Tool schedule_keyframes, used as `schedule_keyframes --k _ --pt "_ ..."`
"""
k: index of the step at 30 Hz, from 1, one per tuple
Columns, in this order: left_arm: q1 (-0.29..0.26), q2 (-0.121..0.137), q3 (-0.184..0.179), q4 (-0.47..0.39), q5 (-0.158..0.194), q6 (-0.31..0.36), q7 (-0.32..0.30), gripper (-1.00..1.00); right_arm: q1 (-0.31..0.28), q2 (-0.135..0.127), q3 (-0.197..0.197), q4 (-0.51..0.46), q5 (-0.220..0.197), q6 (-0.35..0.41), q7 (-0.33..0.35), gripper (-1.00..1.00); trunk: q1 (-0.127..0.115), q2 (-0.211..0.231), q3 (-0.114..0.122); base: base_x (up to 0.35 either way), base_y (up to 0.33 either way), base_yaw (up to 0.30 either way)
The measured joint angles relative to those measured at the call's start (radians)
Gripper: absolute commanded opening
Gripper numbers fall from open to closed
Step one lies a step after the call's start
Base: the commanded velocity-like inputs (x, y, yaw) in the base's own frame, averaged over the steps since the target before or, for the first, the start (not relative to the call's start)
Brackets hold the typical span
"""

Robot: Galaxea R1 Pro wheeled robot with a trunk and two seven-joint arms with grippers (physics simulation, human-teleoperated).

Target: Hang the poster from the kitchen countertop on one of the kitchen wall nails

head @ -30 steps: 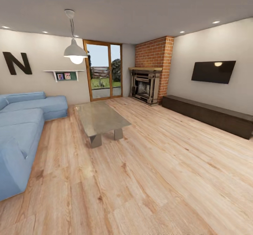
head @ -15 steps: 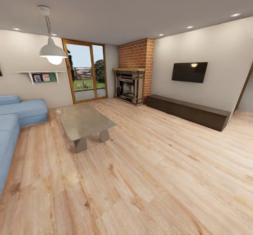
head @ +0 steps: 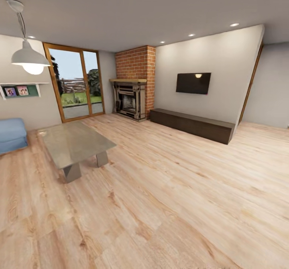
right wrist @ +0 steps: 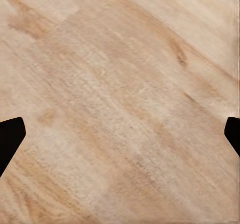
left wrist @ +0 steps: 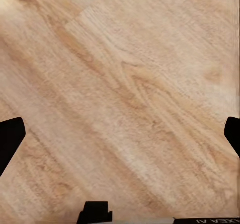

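While the wooden floor (head: pixel 168 188) stretched toward a fireplace (head: pixel 129 99), both grippers (left wrist: pixel 120 134) (right wrist: pixel 120 134) apparently hung spread and empty.

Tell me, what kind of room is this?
A living room, most likely. There is a blue sofa beside a glass coffee table, a brick fireplace in the corner, and a TV on the wall above a long dark bench.

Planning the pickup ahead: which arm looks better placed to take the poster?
Neither yet. Left gripper and right gripper both hang open over the wood floor, empty. This is a living room; no clear edge.
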Motion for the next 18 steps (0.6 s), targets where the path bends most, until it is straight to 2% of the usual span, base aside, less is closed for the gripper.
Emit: schedule_keyframes --k 12,18 --pt "0.000 0.002 0.003 0.001 0.000 0.000 0.000 1.00 0.000 -0.001 -0.002 0.000 -0.001 0.000 -0.003 1.00 0.000 0.000 0.005 0.000 0.000 -0.299" --pt "0.001 0.002 0.003 0.000 0.000 0.000 0.000 1.00 0.000 -0.005 0.000 0.001 0.000 0.001 -0.004 1.00 -0.001 0.000 0.006 0.194 -0.013 -0.098"
